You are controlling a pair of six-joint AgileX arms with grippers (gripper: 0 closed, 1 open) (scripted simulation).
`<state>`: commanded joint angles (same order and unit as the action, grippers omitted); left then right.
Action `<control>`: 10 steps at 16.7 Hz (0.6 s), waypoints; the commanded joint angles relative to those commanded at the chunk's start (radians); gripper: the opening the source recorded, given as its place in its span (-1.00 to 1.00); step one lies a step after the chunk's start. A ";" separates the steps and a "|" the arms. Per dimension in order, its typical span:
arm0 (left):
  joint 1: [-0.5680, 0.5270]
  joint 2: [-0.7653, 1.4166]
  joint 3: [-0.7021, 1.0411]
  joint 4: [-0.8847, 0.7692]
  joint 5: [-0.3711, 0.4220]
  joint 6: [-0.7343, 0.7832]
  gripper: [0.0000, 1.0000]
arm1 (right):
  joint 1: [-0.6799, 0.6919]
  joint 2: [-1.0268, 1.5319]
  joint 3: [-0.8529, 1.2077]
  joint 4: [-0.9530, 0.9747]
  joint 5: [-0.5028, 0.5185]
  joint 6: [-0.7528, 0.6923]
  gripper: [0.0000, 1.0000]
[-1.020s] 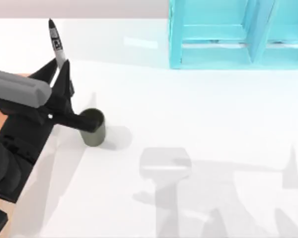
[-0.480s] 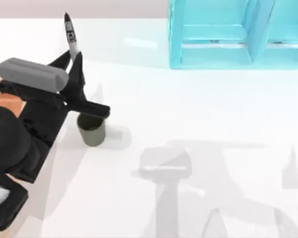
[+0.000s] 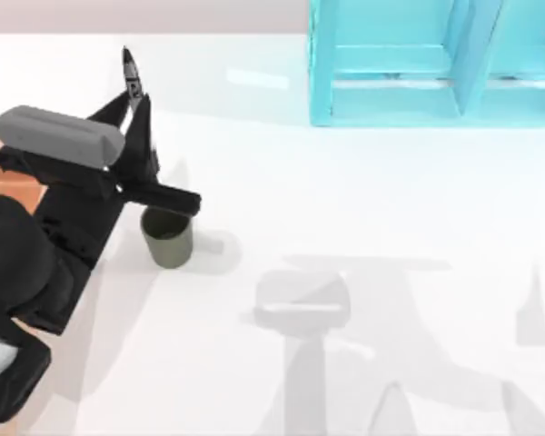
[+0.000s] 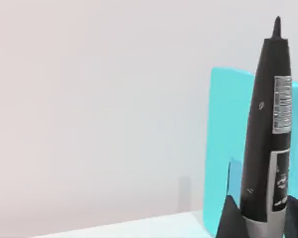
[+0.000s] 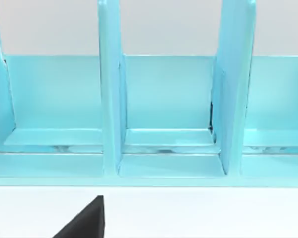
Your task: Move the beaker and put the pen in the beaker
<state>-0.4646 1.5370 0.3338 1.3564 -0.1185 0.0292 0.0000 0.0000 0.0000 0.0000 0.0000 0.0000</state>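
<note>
Our left tool (image 3: 138, 116) sat at the top view's left side, clenched on the pen (image 3: 131, 74), which stood nearly upright w/ its black tip pointing up and away from us. From the left wrist view the pen (image 4: 270, 134) rose between the two dark fingers (image 4: 233, 218), black upper barrel w/ a small printed label, grey section at the grip. One finger reached out over the beaker (image 3: 168, 238) in the top view, crossing just above its rim on the far side. The beaker stood upright on the white tabletop (image 3: 363, 218), just right of our left arm's black body, open mouth up; the pen was above and behind it, not inside.

Around: a turquoise shelf unit (image 3: 436, 59) w/ upright dividers stood at the far right of the tabletop, well apart from beaker and pen. A strip of orange-brown surface (image 3: 0, 168) showed at the left edge, partly covered by the arm. Grey shadows lay across the near-middle tabletop. Right wrist view faced the shelf unit (image 5: 164, 114) compartments, w/ a dark tip (image 5: 87, 220) of our right tool at the low edge; can't tell if it was released or clenched.
</note>
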 joint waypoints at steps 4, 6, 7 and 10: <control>0.000 0.000 0.000 0.000 0.000 0.000 0.36 | 0.000 0.000 0.000 0.000 0.000 0.000 1.00; 0.000 0.000 0.000 0.000 0.000 0.000 0.66 | 0.000 0.000 0.000 0.000 0.000 0.000 1.00; 0.000 0.000 0.000 0.000 0.000 0.000 0.81 | 0.000 0.000 0.000 0.000 0.000 0.000 1.00; 0.000 0.000 0.000 0.000 0.000 0.000 1.00 | 0.000 0.000 0.000 0.000 0.000 0.000 1.00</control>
<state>-0.4646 1.5370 0.3338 1.3564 -0.1185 0.0292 0.0000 0.0000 0.0000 0.0000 0.0000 0.0000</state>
